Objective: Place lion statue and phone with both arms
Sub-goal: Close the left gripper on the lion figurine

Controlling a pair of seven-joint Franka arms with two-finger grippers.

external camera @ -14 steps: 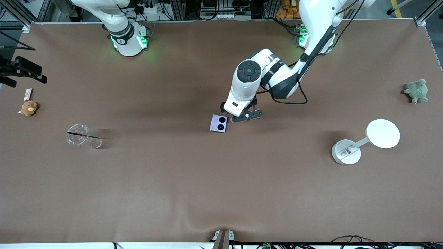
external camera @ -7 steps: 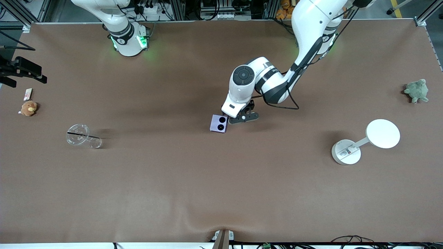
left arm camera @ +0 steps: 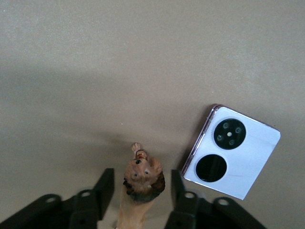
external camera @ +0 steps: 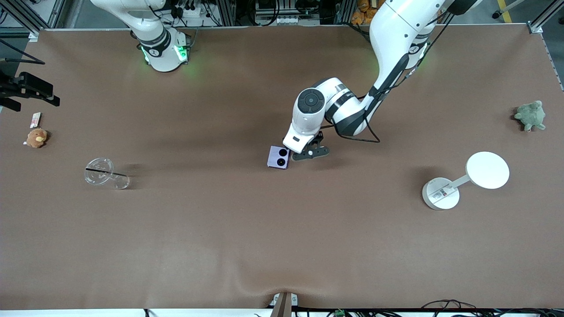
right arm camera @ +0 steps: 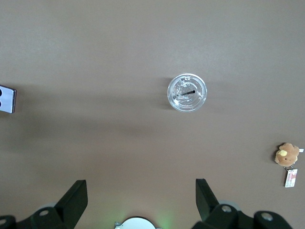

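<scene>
The lavender phone lies flat mid-table with its two black camera circles up; it also shows in the left wrist view. My left gripper is low over the table just beside the phone, toward the left arm's end. It is closing on the reddish-brown lion statue, whose head hangs between the fingertips while its body runs up out of view. The lion is hidden in the front view. My right gripper is open and empty, high over the table near its base, and the arm waits.
A clear lidded cup with a black straw lies toward the right arm's end. A brown plush toy and a small card sit near that edge. A white stand with a round disc and a green plush toy are toward the left arm's end.
My left arm has shifted a little toward the phone and lowered, bringing the open fingers down around the lion. The phone and the right arm have not moved.
</scene>
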